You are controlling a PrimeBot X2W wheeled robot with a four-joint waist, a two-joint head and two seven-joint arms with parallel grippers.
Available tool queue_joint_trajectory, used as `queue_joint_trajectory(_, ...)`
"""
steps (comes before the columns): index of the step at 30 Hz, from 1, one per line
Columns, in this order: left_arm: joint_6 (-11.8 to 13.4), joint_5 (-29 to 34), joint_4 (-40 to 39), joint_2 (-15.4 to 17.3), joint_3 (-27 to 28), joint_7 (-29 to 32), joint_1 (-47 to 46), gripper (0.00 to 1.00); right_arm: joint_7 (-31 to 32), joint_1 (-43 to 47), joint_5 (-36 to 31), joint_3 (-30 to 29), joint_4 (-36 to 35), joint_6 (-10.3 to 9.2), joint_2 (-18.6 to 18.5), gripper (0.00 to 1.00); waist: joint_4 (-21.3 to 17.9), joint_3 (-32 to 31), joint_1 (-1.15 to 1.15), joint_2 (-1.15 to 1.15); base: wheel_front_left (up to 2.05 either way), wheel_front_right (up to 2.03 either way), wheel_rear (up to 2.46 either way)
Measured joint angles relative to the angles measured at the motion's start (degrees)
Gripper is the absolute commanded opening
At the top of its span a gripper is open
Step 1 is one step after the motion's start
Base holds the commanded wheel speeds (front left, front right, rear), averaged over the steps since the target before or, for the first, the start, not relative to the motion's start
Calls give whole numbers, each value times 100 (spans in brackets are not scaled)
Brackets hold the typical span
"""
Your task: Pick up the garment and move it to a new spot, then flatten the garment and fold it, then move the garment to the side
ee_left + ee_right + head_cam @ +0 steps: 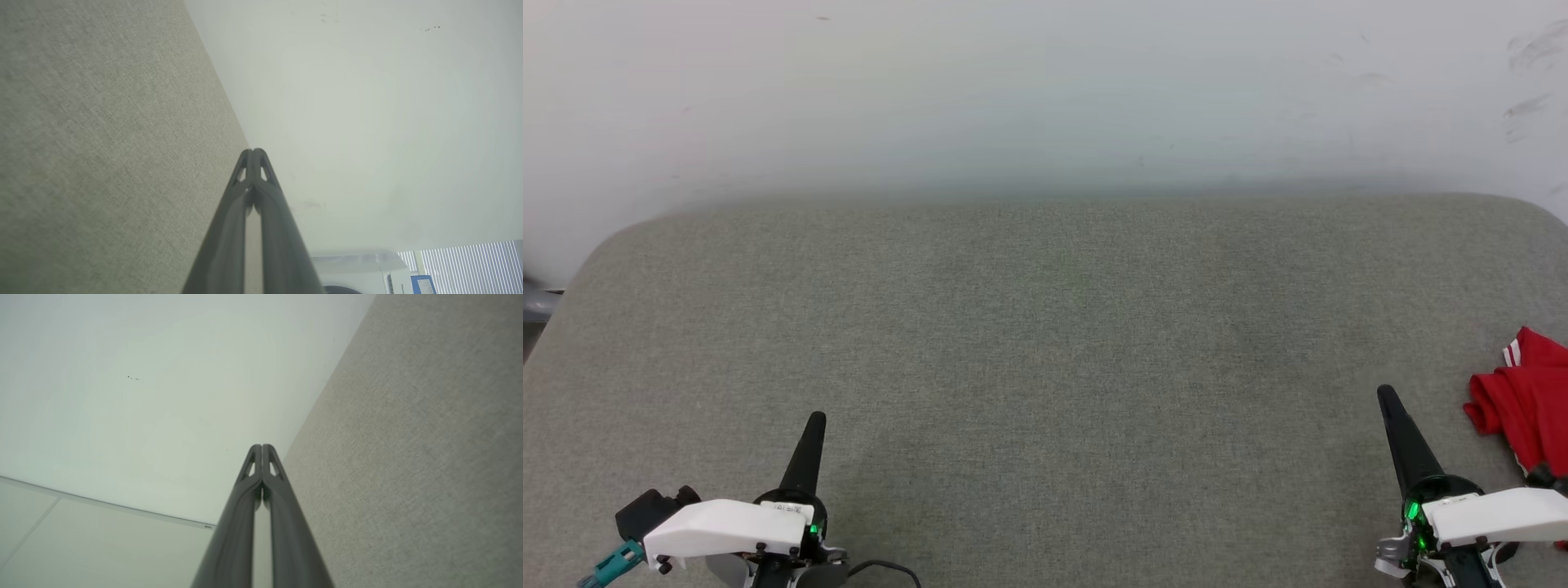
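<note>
The garment (1525, 402), a red bundle with a strip of red-and-white trim, lies crumpled at the right edge of the head view and is cut off by that edge. My right gripper (1385, 395) is shut and empty, its dark fingers pointing up just left of the garment and apart from it. At the lower left my left gripper (817, 420) is shut and empty, far from the garment. In the left wrist view the left gripper (253, 151) has its tips pressed together. In the right wrist view the right gripper (261, 446) looks the same.
A broad grey fabric surface (1045, 343) with rounded far corners spreads before me, backed by a pale wall (1045, 90). A white appliance (359, 271) and window blinds (470, 265) sit at the bottom right of the left wrist view.
</note>
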Motion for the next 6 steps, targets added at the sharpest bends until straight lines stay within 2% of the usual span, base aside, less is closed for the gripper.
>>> queue_joint_trajectory(6,-32,-270,0,-32,38,75,-24,0,25,-74,297,-12,78,0,0,0,1,4,0,0,0,0,0)
